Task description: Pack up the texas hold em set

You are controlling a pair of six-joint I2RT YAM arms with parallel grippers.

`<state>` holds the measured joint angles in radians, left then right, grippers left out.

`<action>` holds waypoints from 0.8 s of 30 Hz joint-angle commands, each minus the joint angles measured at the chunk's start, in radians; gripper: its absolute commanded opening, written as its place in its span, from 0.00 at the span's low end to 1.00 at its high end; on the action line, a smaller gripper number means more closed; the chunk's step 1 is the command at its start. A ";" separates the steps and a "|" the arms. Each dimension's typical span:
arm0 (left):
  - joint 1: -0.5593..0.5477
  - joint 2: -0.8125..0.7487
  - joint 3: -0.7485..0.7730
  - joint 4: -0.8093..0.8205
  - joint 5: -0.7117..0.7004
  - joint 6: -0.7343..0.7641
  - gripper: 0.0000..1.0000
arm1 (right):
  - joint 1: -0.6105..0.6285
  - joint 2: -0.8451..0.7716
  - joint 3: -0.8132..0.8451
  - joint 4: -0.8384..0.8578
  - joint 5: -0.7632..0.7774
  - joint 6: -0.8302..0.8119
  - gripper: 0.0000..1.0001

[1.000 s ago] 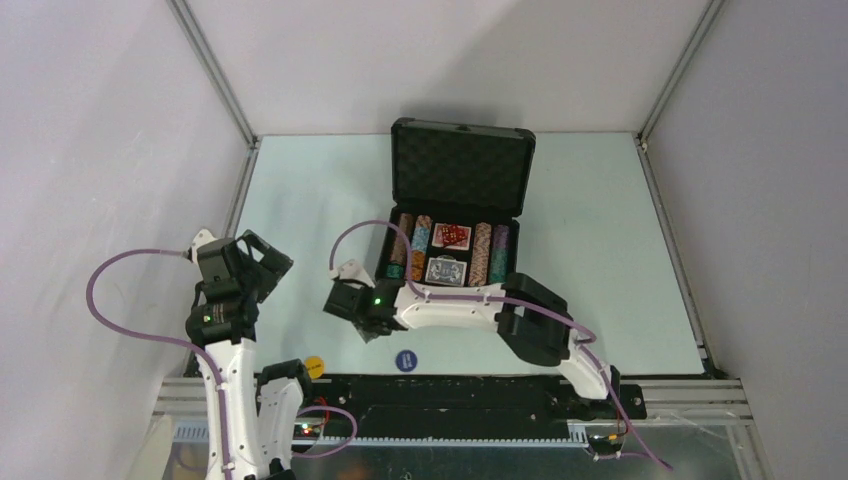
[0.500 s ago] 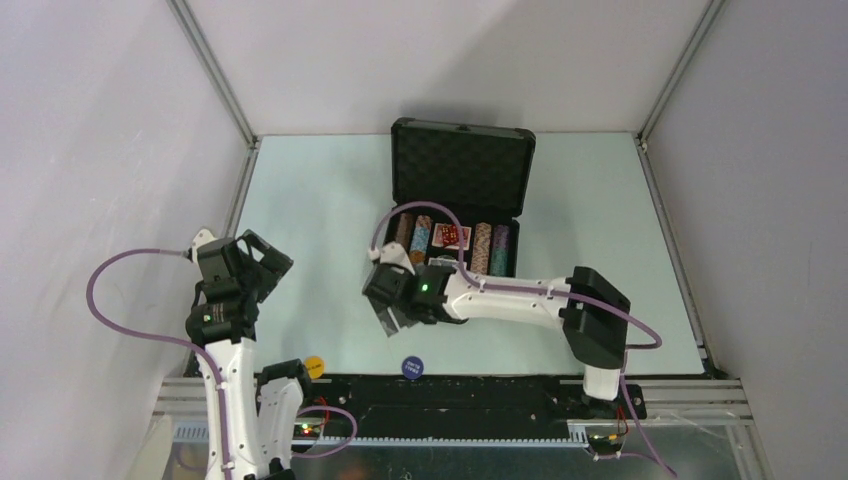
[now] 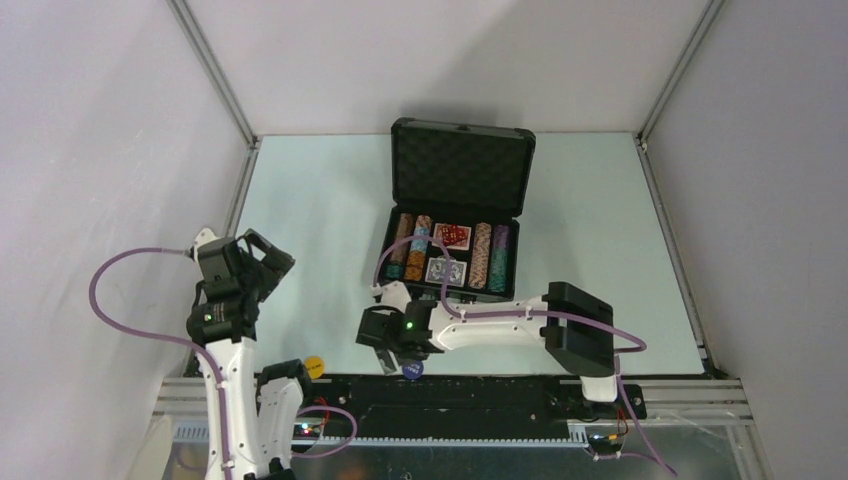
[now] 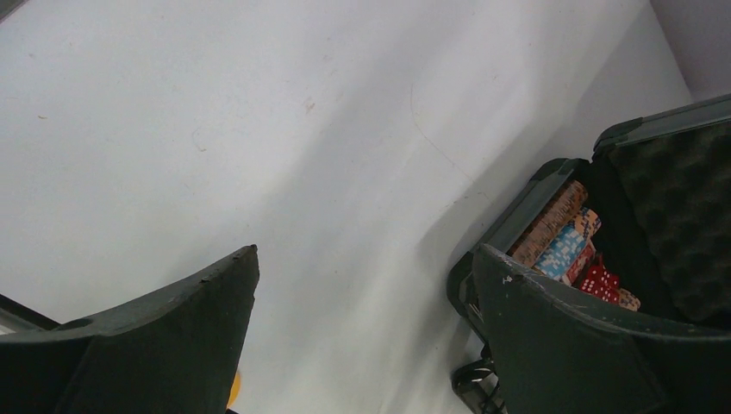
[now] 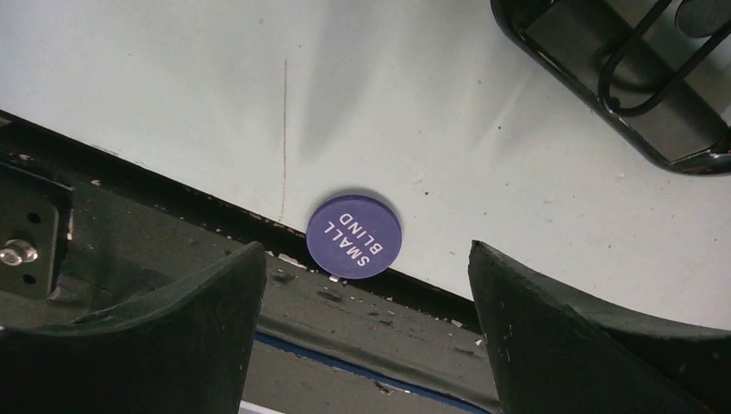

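Note:
The black case stands open mid-table, its foam lid upright. Inside it lie rows of striped chips, two card decks and red dice. A blue round button marked SMALL BLIND lies flat at the table's near edge. My right gripper hovers open just above it, one finger on each side, touching nothing. In the top view that gripper half covers the button. A yellow button lies left of it. My left gripper hangs open and empty at the left.
The black base rail runs right along the near table edge under the blue button. The case's handle shows at the upper right of the right wrist view. In the left wrist view the case wall and chips lie to the right.
My right gripper has swung from beside the case's front left corner back to the near edge, over the blue button, and its jaws have spread wide. The left arm has hardly moved.

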<state>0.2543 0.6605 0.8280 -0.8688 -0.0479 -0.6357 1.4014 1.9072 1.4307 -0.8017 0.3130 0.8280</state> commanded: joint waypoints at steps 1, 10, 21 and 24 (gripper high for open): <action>-0.003 -0.003 -0.019 0.041 0.020 0.016 0.98 | 0.016 0.026 0.004 -0.044 0.023 0.072 0.89; -0.003 -0.001 -0.030 0.050 0.031 0.016 0.98 | 0.035 0.065 0.004 -0.032 0.003 0.084 0.80; -0.003 -0.002 -0.036 0.053 0.034 0.014 0.98 | 0.042 0.121 0.007 -0.028 -0.019 0.076 0.70; -0.003 -0.002 -0.036 0.053 0.035 0.014 0.98 | 0.043 0.131 0.008 -0.025 -0.025 0.076 0.66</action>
<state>0.2543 0.6628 0.7986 -0.8467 -0.0219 -0.6357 1.4380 2.0148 1.4315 -0.8204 0.2958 0.8879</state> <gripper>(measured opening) 0.985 0.689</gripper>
